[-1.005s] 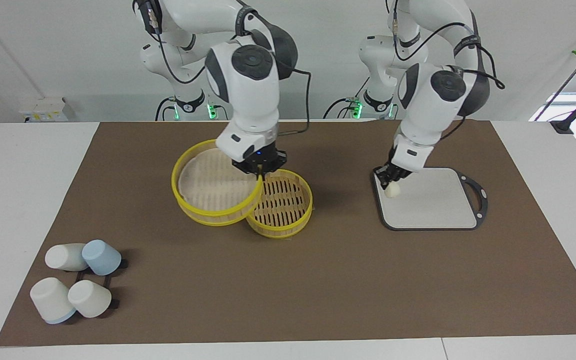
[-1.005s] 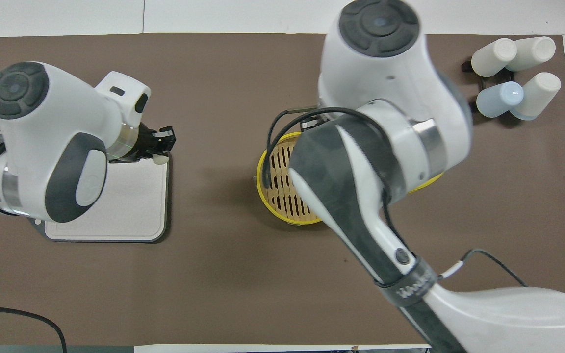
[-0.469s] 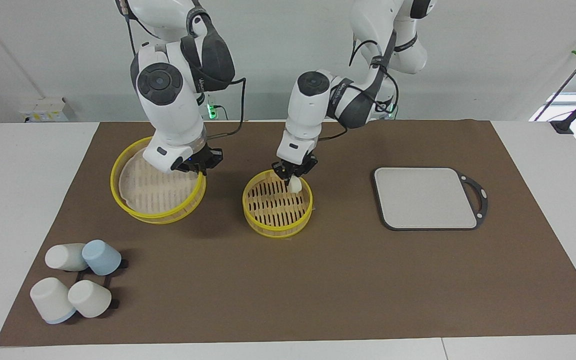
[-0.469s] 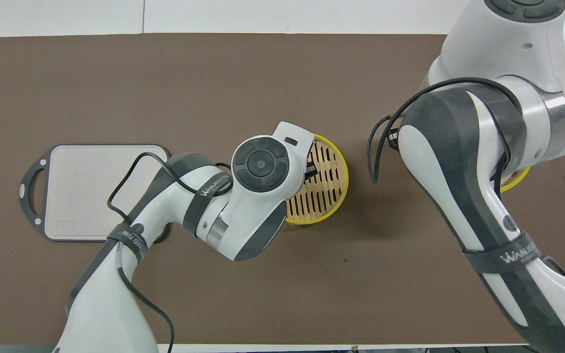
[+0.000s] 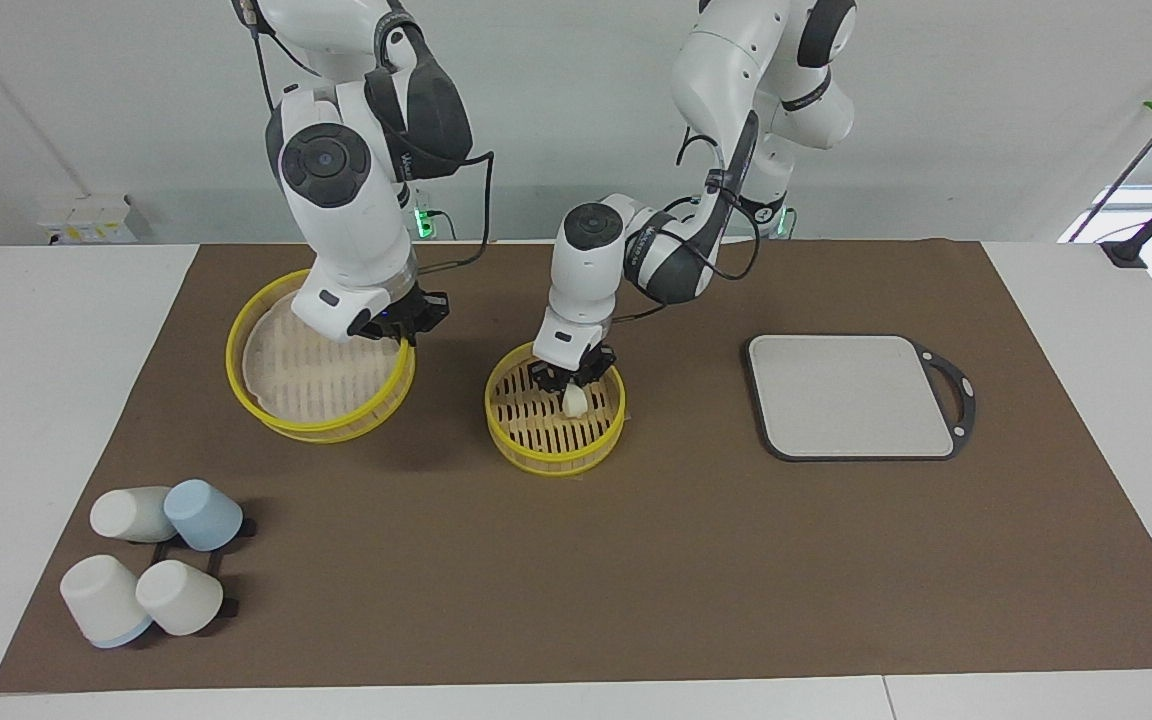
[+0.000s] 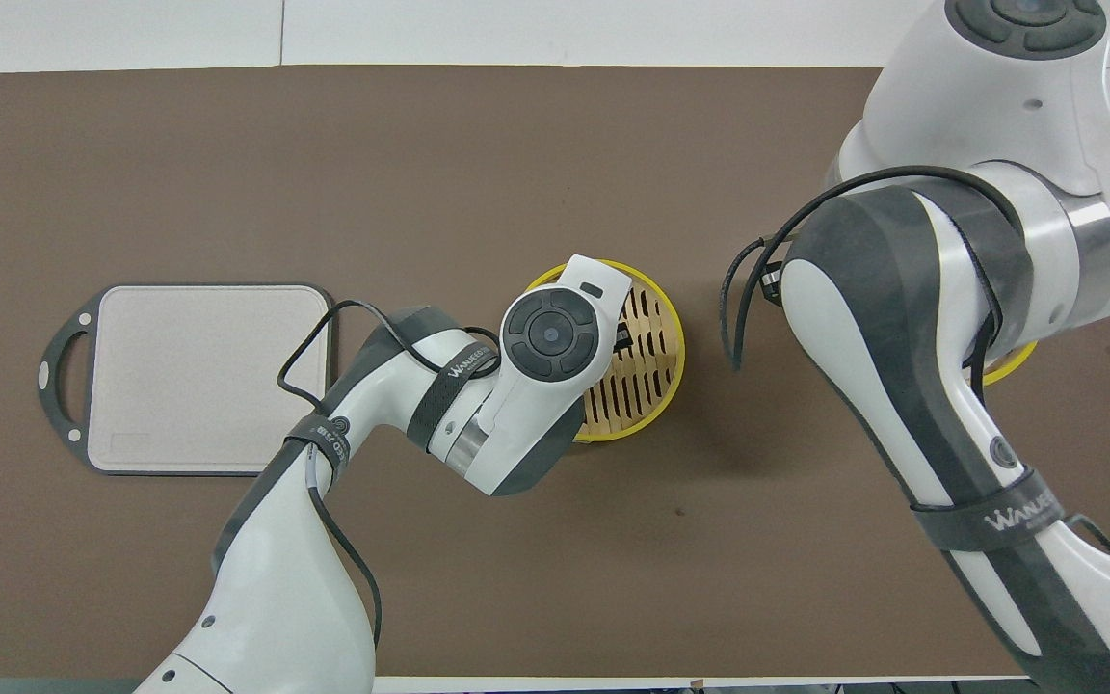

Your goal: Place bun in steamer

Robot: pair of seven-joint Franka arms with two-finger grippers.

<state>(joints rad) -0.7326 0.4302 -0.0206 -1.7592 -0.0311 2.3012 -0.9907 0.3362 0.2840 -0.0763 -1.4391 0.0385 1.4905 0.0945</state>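
Yellow plastic rims ring both round tiers that we see on the brown mat covering the table (image 5: 56,330): the steamer (image 5: 555,420) stands at the middle, low and ribbed-walled, its pale floor cut with dark slots, and a second tier (image 5: 320,368) with a pale slatted floor is tilted up toward the right arm's end. We find the bun (image 5: 575,400), a small cream rounded lump, inside the steamer, down at its slotted floor, directly under the left tool (image 5: 568,381); whether that tool's fingers grip it or stand apart from it we cannot tell. In the overhead view the left arm's white wrist covers the bun and most of the steamer (image 6: 647,361). The right tool (image 5: 398,322) is clamped on the second tier's rim on its side facing the steamer. We also see a grey square board (image 5: 851,397) with a dark looped handle toward the left arm's end, and four smooth cups (image 5: 151,560), three white and one blue, tipped together well apart from the steamer.
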